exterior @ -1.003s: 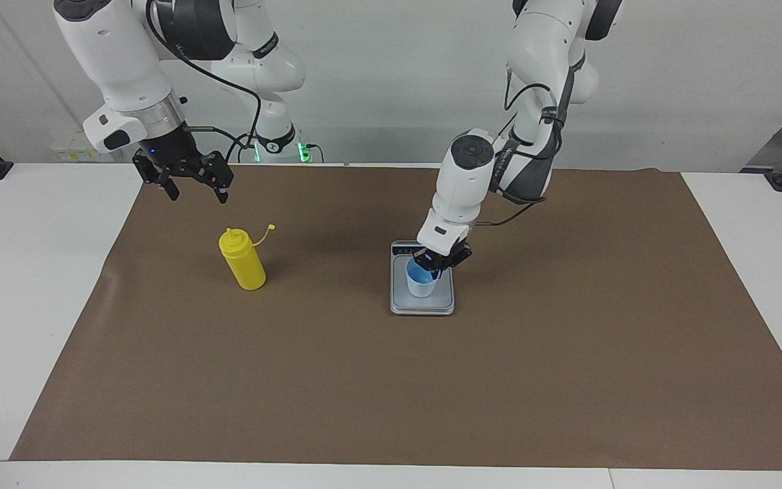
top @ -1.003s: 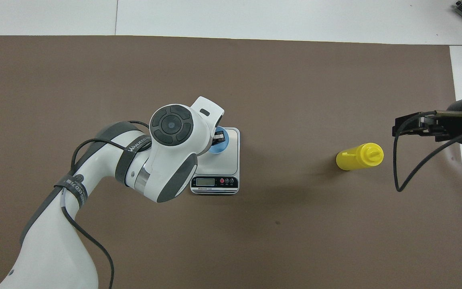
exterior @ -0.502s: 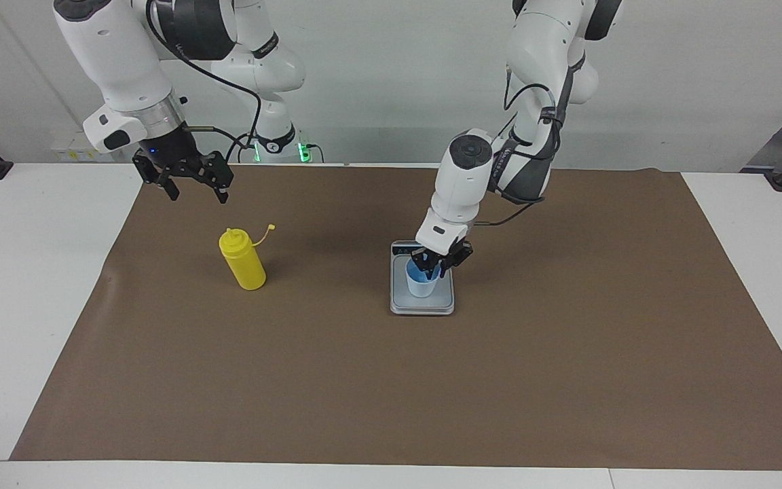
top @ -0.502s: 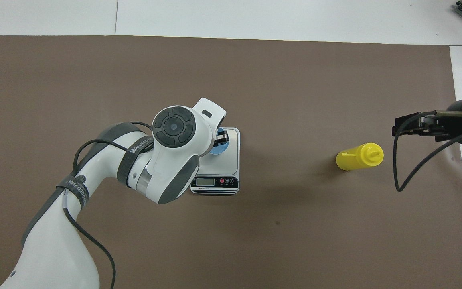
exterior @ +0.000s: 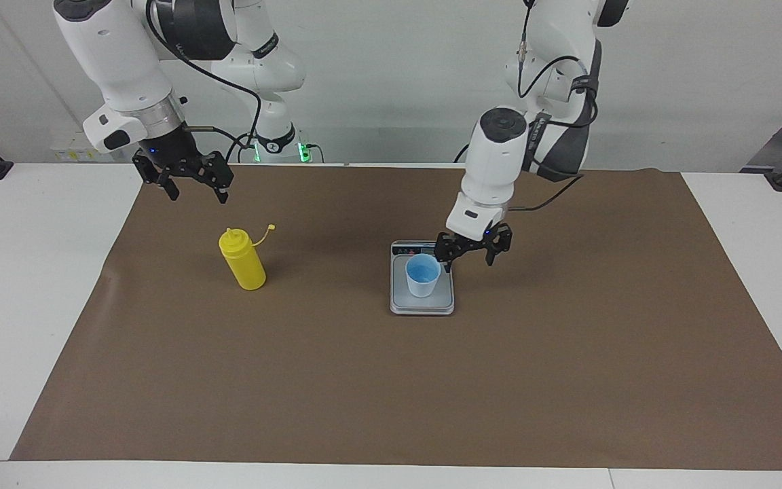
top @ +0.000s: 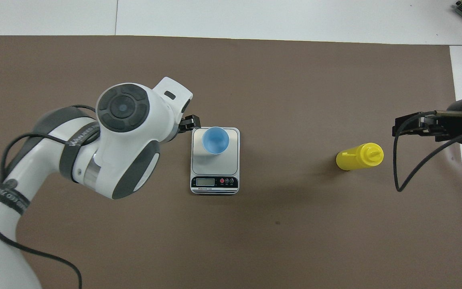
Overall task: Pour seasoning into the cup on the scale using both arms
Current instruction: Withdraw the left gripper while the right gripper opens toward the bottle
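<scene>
The cup (exterior: 423, 275) stands upright on the scale (exterior: 422, 302) in the middle of the counter (exterior: 567, 353). The left claw (exterior: 470, 252) hangs spread open just beside it, holding nothing. The seasoning (exterior: 242, 260) stands toward the right arm's end. The right claw (exterior: 193, 191) waits above it, spread open.

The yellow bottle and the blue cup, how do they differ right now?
The yellow bottle is opaque yellow with a nozzle top and a small tethered cap; the blue cup is pale translucent blue with an open mouth. The yellow bottle is taller and roughly cylindrical; the blue cup is short and tapered. The yellow bottle stands on the brown mat toward the right arm's end; the blue cup sits on the scale. Both stand upright, and no hand holds either.
</scene>
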{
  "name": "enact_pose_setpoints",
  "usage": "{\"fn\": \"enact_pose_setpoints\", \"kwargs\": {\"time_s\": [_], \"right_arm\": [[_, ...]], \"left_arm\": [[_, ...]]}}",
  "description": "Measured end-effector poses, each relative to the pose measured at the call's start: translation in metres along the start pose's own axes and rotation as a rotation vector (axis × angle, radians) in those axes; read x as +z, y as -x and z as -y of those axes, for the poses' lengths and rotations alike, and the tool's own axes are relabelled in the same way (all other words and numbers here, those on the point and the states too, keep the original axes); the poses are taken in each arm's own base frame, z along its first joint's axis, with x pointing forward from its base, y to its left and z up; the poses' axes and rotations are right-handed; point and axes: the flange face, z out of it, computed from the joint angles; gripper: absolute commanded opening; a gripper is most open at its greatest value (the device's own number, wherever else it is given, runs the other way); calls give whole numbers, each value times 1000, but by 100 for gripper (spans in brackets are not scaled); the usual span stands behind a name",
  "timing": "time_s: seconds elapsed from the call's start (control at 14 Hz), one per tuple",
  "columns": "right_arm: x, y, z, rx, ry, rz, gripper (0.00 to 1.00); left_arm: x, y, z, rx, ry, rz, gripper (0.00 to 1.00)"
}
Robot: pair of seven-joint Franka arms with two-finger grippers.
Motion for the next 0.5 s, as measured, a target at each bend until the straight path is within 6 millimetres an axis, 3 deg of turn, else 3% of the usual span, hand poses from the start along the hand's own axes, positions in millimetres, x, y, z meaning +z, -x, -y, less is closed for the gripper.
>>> {"fn": "enact_pose_setpoints", "kwargs": {"time_s": [0.21, 0.5], "right_arm": [[0, 0, 0, 0, 0, 0, 100], [0, -1, -9, 17, 0, -1, 100]], "left_arm": [[-30, -19, 56, 57, -22, 7, 100], [-50, -43, 133, 159, -45, 32, 100]]}}
